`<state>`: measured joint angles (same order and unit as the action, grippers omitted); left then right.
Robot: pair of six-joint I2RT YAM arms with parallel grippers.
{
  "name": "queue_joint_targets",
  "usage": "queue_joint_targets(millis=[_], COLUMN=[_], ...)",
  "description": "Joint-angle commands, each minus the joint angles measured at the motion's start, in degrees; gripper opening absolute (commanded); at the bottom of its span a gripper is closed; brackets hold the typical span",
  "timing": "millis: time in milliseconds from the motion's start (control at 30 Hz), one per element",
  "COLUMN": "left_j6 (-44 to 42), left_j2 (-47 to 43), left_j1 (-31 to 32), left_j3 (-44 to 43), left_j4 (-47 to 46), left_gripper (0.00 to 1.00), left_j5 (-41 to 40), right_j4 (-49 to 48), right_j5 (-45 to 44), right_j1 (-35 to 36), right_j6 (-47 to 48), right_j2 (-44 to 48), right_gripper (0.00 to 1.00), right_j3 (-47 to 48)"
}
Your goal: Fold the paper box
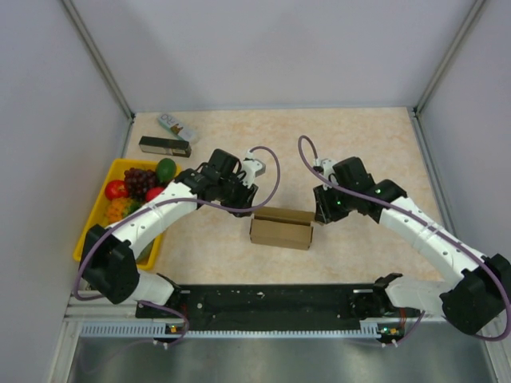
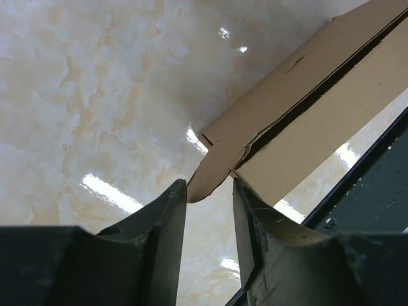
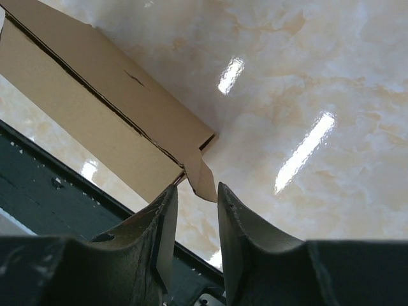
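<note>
- The paper box (image 1: pixel 280 227) lies near the middle of the worktop (image 1: pixel 367 144), a little toward the near edge. It is already a shallow brown carton rather than a flat sheet.
- Its long axis runs left to right, roughly parallel to the near edge. That puts one short end toward each arm.
- The left gripper (image 2: pixel 209 205) is at the box's left end and partly open. A narrow gap shows between the fingers, and the rounded left end tab (image 2: pixel 207 182) pokes into it.
- The tab's tip seems to brush one finger, but I don't judge it pinched. This gripper has hold of nothing.
- The right gripper (image 3: pixel 194 205) mirrors that at the right end. It stands a touch narrower, with the small right end tab (image 3: pixel 203 180) hanging between the fingertips. Daylight shows beside the tab, so there's no grip here either.
- In both wrist views the long top seam is cracked open, a dark slit running along the length of the carton.
- What the next move turns on, as I read it: each tab sits straight ahead of its own gripper, at opposite ends of the long axis. Each arm is the nearer one for its end, and neither needs to cross over.
- The yellow fruit tray (image 1: pixel 94 209) by the left edge sits well apart from the box.
</note>
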<state>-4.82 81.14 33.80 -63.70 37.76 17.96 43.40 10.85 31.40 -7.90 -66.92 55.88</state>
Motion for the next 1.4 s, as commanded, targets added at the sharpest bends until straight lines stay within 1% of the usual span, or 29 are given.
queue_joint_targets(millis=[0,67,233,267,333,400,467,533,633,700,733,767,900,1033,1367], left_j6=[0.16,0.69,0.95,1.13,1.39,1.57,1.57,1.65,1.74,2.01,2.70,3.06,4.73,7.89,12.73], left_j2=[-0.02,-0.11,-0.11,0.07,0.24,0.33,0.68,0.95,1.30,1.65,1.74,1.65,1.82,1.30,-1.25], left_j1=[0.21,0.21,0.30,0.30,0.39,0.39,0.39,0.39,0.47,0.48,0.48,0.48,0.65,1.09,2.32], left_j3=[-2.30,-2.22,-2.39,-2.30,-2.65,-2.57,-2.83,-3.09,-3.18,-3.62,-3.80,-3.88,-3.89,-2.75,2.18], left_j4=[-1.28,-0.93,-0.93,-0.84,-0.84,-0.76,-0.41,0.12,0.39,0.91,1.00,0.91,0.91,0.13,-3.30], left_gripper=[0.38,0.34,0.28,0.27,0.25,0.25,0.22,0.21,0.19,0.13,0.11,0.08,0.04,0.01,0.00], left_j5=[0.85,0.85,0.94,0.94,1.20,1.29,1.29,1.03,1.73,2.43,2.61,3.13,4.54,5.95,5.87], right_j4=[-0.42,-0.42,-0.42,-0.42,-0.33,-0.33,-0.24,-0.15,0.11,0.02,0.02,0.02,0.02,0.02,0.02], right_j5=[0.84,0.58,-1.18,-1.53,-3.03,-3.47,-4.43,-5.84,-6.10,-5.76,-5.58,-5.40,-4.35,-3.38,-4.35], right_j1=[0.77,1.12,3.05,3.58,4.80,5.08,5.34,5.34,5.43,5.52,5.69,6.04,6.48,6.92,7.80], right_j6=[0.70,0.43,-0.27,-0.36,-0.62,-0.62,-0.80,-0.80,-0.71,-0.97,-1.06,-1.32,-3.25,-6.24,-12.31], right_j2=[-0.06,-0.15,-0.85,-1.11,-1.38,-1.64,-1.73,-1.99,-2.69,-3.04,-3.31,-3.31,-3.57,-3.49,-2.43], right_gripper=[0.31,0.28,0.26,0.22,0.20,0.20,0.25,0.29,0.28,0.24,0.17,0.14,0.11,0.00,0.00], right_j3=[0.11,-0.07,-0.59,-0.51,-0.33,-0.33,-0.50,-0.59,-0.68,-0.59,-0.51,-0.33,-0.07,-0.15,-2.00])
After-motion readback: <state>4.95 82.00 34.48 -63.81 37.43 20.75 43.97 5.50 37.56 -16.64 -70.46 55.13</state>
